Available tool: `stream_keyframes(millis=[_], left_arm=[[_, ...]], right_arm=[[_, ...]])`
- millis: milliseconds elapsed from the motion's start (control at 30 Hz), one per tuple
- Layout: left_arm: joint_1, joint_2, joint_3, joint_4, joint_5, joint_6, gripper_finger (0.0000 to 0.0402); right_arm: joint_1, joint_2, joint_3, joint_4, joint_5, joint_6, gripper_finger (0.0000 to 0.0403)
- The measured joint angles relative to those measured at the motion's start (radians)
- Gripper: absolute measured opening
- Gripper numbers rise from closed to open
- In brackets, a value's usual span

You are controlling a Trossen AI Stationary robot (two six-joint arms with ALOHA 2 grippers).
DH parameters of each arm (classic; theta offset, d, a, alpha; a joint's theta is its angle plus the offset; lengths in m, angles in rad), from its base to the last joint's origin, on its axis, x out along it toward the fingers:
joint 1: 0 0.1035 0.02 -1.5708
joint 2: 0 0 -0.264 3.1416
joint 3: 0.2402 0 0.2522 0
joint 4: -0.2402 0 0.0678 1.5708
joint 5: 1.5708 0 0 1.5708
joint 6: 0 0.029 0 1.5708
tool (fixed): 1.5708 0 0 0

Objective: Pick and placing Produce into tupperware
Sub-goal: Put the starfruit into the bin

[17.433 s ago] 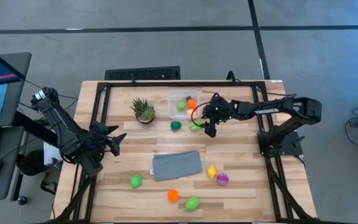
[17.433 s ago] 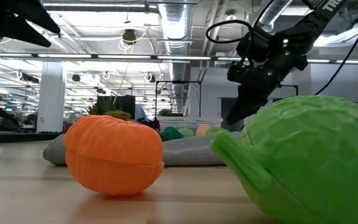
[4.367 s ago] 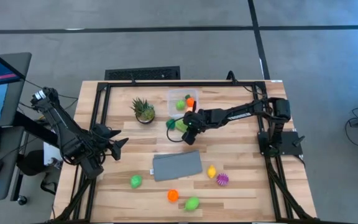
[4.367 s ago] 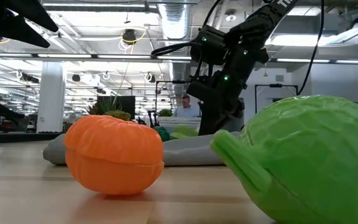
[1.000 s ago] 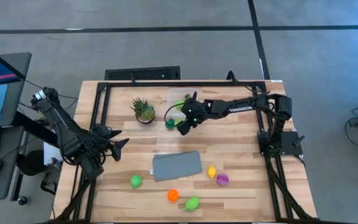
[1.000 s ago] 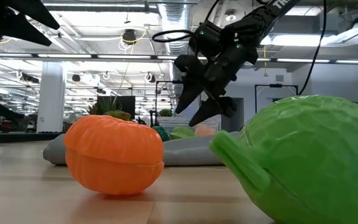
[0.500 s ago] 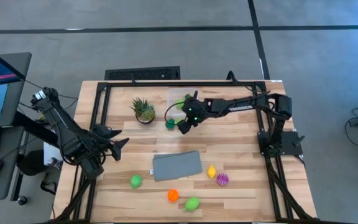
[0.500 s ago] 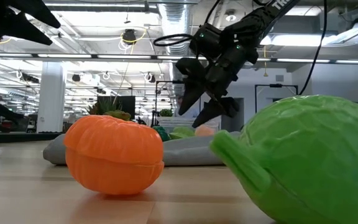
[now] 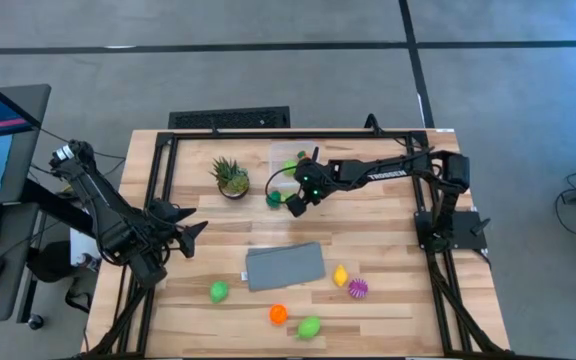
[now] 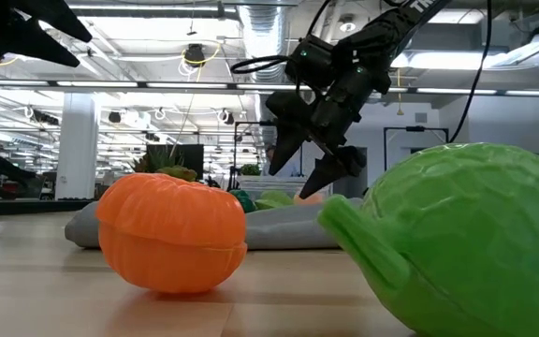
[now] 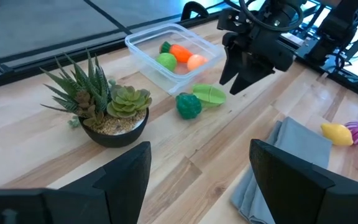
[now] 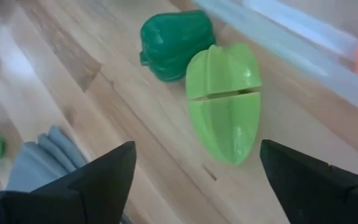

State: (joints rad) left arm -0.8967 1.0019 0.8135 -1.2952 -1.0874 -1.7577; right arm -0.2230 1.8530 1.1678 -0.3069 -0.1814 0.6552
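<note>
My right gripper (image 9: 295,203) hangs open above the table just in front of the clear tupperware (image 9: 293,160), fingers pointing down. Below it a light green ridged fruit (image 12: 225,109) lies on its side on the wood, next to a dark green pepper (image 12: 176,43). Nothing is between the fingers. The tupperware (image 11: 173,53) holds a green, an orange and a pink piece. My left gripper (image 9: 190,228) waits open over the table's left side, clear of everything.
A potted plant (image 9: 231,178) stands left of the tupperware. A grey cloth (image 9: 285,266) lies mid-table. Near the front edge lie a green piece (image 9: 218,291), an orange one (image 9: 278,313), a green one (image 9: 309,326), a yellow one (image 9: 340,275) and a spiky purple one (image 9: 357,288).
My right gripper has spread its fingers wider while moving sideways and turning above the light green fruit, which lies on the table as before.
</note>
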Motion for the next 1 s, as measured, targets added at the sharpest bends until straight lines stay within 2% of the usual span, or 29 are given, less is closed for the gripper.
stream_keyframes(millis=[133, 500, 1000], left_arm=[[0.000, 0.000, 0.000, 0.000, 0.000, 0.000, 0.0263], [0.000, 0.000, 0.000, 0.000, -0.001, 0.000, 0.0263], [0.000, 0.000, 0.000, 0.000, -0.001, 0.000, 0.0263]], right_arm=[[0.002, 0.000, 0.000, 0.000, 0.048, 0.001, 0.0382], [0.020, 0.000, 0.000, -0.004, 0.139, 0.027, 0.0384], [0.031, 0.000, 0.000, 0.048, 0.157, 0.009, 0.0377]])
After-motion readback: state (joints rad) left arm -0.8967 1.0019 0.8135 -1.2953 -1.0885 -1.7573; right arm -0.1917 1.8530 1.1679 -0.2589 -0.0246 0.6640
